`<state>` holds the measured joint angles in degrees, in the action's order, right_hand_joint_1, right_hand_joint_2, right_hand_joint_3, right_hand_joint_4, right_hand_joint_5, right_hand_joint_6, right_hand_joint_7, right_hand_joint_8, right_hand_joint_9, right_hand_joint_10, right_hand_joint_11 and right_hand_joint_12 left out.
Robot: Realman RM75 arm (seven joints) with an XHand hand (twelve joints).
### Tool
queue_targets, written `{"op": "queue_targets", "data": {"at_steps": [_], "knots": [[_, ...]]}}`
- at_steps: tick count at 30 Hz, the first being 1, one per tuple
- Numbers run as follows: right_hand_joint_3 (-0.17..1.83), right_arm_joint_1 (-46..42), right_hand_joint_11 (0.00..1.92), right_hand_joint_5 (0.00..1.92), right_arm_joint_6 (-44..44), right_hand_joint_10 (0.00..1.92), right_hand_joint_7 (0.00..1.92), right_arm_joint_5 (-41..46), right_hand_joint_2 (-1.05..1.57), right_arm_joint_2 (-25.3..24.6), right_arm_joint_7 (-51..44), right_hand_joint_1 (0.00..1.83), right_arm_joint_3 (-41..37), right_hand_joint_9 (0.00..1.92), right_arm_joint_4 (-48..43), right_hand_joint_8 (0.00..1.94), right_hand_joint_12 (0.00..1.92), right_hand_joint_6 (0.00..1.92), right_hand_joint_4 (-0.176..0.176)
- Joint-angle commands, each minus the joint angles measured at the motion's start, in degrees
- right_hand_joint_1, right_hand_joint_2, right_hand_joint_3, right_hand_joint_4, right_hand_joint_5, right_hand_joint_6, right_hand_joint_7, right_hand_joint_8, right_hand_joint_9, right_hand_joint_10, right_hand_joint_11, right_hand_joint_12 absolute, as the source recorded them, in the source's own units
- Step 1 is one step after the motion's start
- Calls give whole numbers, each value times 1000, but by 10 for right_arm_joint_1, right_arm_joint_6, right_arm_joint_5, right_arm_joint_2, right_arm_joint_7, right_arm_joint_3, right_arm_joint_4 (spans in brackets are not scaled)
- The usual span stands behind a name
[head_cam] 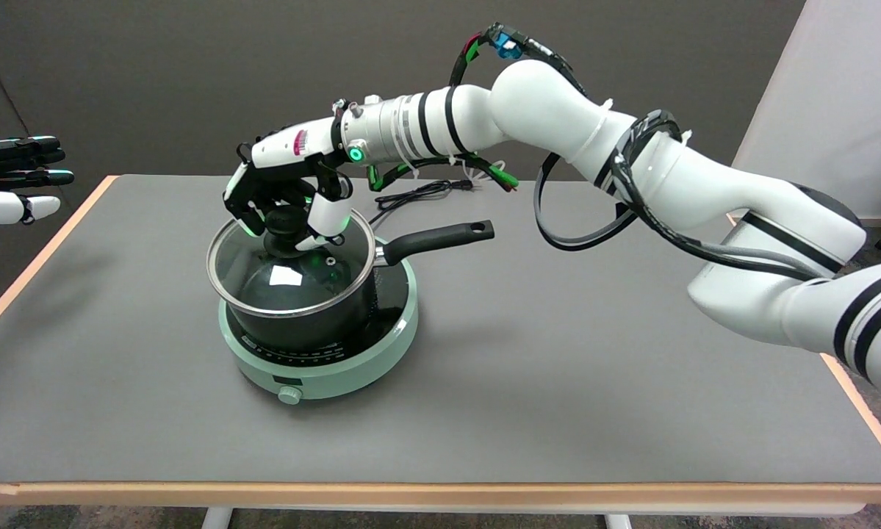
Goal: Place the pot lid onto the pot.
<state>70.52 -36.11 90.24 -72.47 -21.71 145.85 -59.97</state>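
Right arm [705, 198]: enters from lower right, white w/ black bands, bends up to a high elbow near top centre, then forearm slopes down-left.
Cables: black bundle hangs in a loop under the arm, tied on w/ white zip ties.
Wrist [381, 132]: silver section, green light lit on its underside.
Right hand [286, 191]: palm down, fingers curled downward and closed round a black knob [284, 224]; green glow at fingertips [250, 229].
Left hand [14, 180]: at left edge, in the air, fingers straight, pointing right, apart from everything.
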Motion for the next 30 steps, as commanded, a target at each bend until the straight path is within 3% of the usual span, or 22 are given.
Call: {"op": "queue_targets", "data": {"at_steps": [1,2,5,13,25,26,27,30], "knots": [[674,-4,663,629,-3,1712,800,0,871,3,1,1493,-9,742,-6,1367,1921,1273,176],[562,-4,645,647,-3,1683,785,0,926,4,1,1487,-10,737,-6,1328,1921,1202,176],[487,-4,600,658,-3,1666,777,0,963,4,1,1483,-10,733,-6,1307,1921,1150,176],[464,-4,548,650,-3,1644,780,0,971,4,1,1482,-11,738,-6,1298,1921,1108,176],[277,-8,490,672,-3,1578,795,0,1052,3,1,1477,-12,735,-6,1234,1921,1028,176],[471,-9,480,664,-3,1559,801,0,941,3,1,1586,-13,730,-6,1033,1921,1018,176],[540,-10,469,664,-3,1545,805,0,900,3,1,1632,-16,727,-6,933,1921,1011,176],[503,-13,457,673,-3,1533,808,0,919,3,1,1628,-19,724,-6,906,1921,1008,176]]}}
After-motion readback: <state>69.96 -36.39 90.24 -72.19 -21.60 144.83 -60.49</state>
